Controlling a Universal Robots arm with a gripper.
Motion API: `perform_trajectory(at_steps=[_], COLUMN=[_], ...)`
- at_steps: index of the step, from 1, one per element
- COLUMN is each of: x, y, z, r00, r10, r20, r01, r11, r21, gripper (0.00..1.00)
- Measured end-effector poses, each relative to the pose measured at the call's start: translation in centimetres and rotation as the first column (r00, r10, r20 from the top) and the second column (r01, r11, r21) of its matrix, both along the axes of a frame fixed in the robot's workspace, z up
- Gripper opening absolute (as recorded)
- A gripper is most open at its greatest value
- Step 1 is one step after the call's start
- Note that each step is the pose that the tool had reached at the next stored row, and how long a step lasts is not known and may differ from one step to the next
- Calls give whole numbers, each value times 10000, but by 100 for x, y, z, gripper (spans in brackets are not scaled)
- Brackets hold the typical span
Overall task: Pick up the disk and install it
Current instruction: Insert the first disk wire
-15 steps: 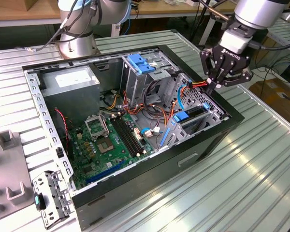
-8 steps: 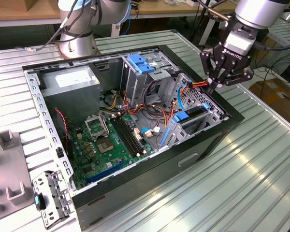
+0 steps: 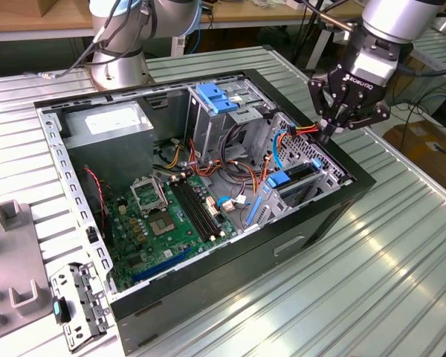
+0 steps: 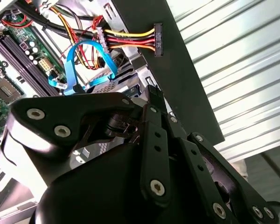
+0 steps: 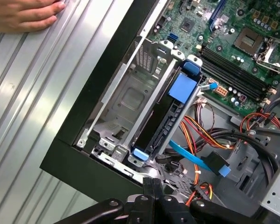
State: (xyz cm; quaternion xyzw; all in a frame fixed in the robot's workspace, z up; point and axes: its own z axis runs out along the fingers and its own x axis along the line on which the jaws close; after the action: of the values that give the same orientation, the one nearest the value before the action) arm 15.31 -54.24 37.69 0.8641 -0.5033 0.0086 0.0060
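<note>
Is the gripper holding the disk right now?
No. In the first wrist view the disk sits on edge inside the drive cage, and the gripper near its end is closed with nothing between its fingers.

my wrist: silver-grey rounded metal wrist segment (image 3: 392, 18) | my gripper: matte black hinged-link gripper (image 3: 328, 132), white lettering on its body | joints: round silver screw heads (image 4: 157, 187)

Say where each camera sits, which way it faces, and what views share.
Exterior view: off the arm, looking down into the computer case; gripper at the exterior view's right.
First wrist view: at the wrist, facing the disk in its cage; gripper, a person's hand.
Second wrist view: at the wrist, facing the cables; gripper.
Both wrist views share the motherboard.
</note>
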Motion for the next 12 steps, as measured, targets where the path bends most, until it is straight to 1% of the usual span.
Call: perform_trajectory(at_steps=[3,4,12], x=[31,61,66], y=[28,64,71], z=[0,0,0], r00=[10000,10000,10000], r10=[48,92,92], r20=[0,0,0], r01=[-48,-92,-92], r11=[10000,10000,10000], r21=[0,-1,-1], gripper=[11,11,11])
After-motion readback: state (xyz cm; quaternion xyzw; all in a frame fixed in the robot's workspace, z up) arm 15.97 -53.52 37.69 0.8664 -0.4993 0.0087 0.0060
